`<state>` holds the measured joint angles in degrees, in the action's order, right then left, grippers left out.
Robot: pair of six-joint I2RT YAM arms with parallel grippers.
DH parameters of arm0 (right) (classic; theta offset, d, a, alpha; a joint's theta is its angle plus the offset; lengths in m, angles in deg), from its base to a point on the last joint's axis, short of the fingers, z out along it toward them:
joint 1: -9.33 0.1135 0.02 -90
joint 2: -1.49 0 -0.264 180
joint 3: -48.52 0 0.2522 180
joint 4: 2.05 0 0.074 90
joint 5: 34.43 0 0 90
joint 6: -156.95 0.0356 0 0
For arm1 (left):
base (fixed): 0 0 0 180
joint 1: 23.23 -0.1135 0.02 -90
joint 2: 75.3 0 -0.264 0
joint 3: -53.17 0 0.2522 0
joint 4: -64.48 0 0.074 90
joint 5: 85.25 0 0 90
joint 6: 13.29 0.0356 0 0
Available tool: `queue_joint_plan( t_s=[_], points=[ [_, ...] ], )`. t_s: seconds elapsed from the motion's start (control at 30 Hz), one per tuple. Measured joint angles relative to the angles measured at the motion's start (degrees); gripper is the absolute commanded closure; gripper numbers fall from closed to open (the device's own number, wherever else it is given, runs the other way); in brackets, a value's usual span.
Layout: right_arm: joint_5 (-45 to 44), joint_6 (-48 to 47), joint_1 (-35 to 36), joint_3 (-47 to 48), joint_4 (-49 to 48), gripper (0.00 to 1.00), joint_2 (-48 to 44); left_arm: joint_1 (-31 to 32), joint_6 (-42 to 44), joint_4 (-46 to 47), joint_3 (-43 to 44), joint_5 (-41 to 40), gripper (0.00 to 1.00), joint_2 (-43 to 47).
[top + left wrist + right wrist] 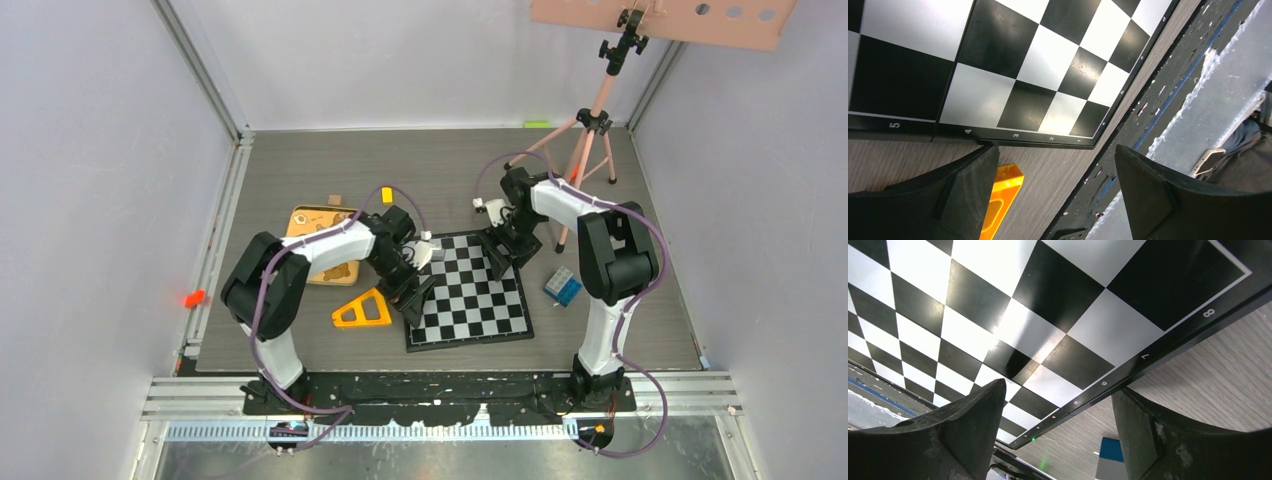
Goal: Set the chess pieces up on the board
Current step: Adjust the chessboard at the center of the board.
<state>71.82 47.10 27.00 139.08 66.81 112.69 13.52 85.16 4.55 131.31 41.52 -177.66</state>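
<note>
The board (470,295) lies flat in the middle of the table, and every square in view is bare. My left gripper (412,296) hangs open at the board's left edge. In the left wrist view its fingers (968,185) straddle bare table just off the board (1023,60) by the numbered border. My right gripper (502,258) is open over the board's far right corner. In the right wrist view it (1059,390) spans the border of the board (998,315), nothing between its jaws. The chess pieces cannot be made out; pale specks sit in a gold tin (306,218).
A yellow triangle frame (362,312) (1003,192) lies just left of the board. A blue cube (562,286) (1110,455) sits right of it. A yellow block (387,193) and a small brown cube (335,199) lie behind. A tripod (590,135) stands at the back right.
</note>
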Motion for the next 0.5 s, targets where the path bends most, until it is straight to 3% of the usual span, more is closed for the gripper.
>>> queue_joint_plan(
  t_s=[0.5],
  points=[
    [5.64, 2.14, 1.75, -3.56, -1.2, 0.15, -4.9, -4.33, 3.17, -1.57, 3.04, -9.09, 0.04, 9.79]
  ],
)
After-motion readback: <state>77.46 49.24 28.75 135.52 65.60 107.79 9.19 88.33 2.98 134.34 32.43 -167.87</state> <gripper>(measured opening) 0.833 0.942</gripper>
